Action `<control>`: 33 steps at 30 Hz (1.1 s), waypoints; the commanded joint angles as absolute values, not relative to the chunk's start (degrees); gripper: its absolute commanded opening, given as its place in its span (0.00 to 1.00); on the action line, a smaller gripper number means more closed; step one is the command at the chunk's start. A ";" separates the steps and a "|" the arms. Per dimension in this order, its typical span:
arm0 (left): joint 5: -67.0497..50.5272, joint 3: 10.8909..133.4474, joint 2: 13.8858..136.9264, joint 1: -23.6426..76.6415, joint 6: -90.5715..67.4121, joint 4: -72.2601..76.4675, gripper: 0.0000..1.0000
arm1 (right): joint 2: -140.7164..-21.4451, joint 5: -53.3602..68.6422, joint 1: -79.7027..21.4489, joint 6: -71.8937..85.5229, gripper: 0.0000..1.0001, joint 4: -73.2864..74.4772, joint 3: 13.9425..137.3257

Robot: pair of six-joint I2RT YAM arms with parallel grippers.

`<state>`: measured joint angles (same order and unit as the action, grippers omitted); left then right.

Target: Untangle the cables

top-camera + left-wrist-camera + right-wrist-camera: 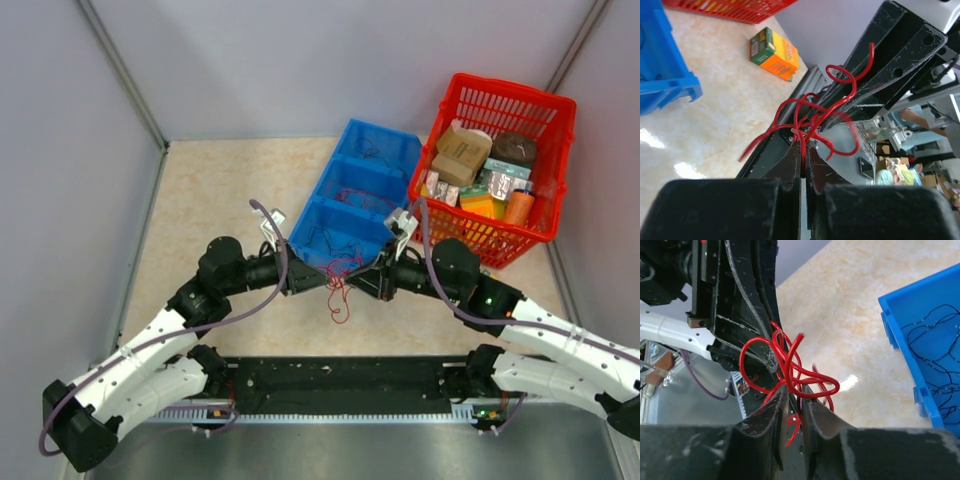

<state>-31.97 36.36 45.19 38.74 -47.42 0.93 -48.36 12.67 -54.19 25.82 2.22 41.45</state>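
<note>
Red cable (338, 290) hung in a knotted clump between the two arms, off the bench (210, 190), just in front of the blue bin (318, 185). Left fingers (802, 160) were pressed together, pinching one strand right below the knot. Right fingers (792, 402) were nearly closed on a few loops, narrow gap w/ wire in it; looked like a pinch too. Dark cables (935, 340) lay loose in the bin, apart from the red one.

Handling, my guess: wire was very thin, light and springy, curls kept their shape, so loops prob. snag each other rather than fall free. Likely slippery and easy to lose. A hard pull prob. tightens the knot. Best hold: strand close to the knot, each side on a diff. loop, ease apart slowly.
</note>
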 commanded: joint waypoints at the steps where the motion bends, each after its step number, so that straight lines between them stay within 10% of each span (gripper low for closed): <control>1: -37.79 35.68 45.88 38.85 -50.97 9.84 0.00 | -46.41 14.68 -54.05 25.84 0.23 -0.53 42.28; 16: -39.37 35.42 45.35 38.85 -55.19 12.22 0.00 | -47.20 18.89 -53.97 24.00 0.64 -4.12 39.99; 27: -41.57 35.42 47.28 38.85 -58.62 14.59 0.00 | -51.33 11.52 -58.36 22.58 0.66 -7.64 40.43; 33: -41.92 34.98 48.16 38.94 -59.68 15.47 0.00 | -52.99 9.23 -59.06 25.83 0.49 -15.10 38.76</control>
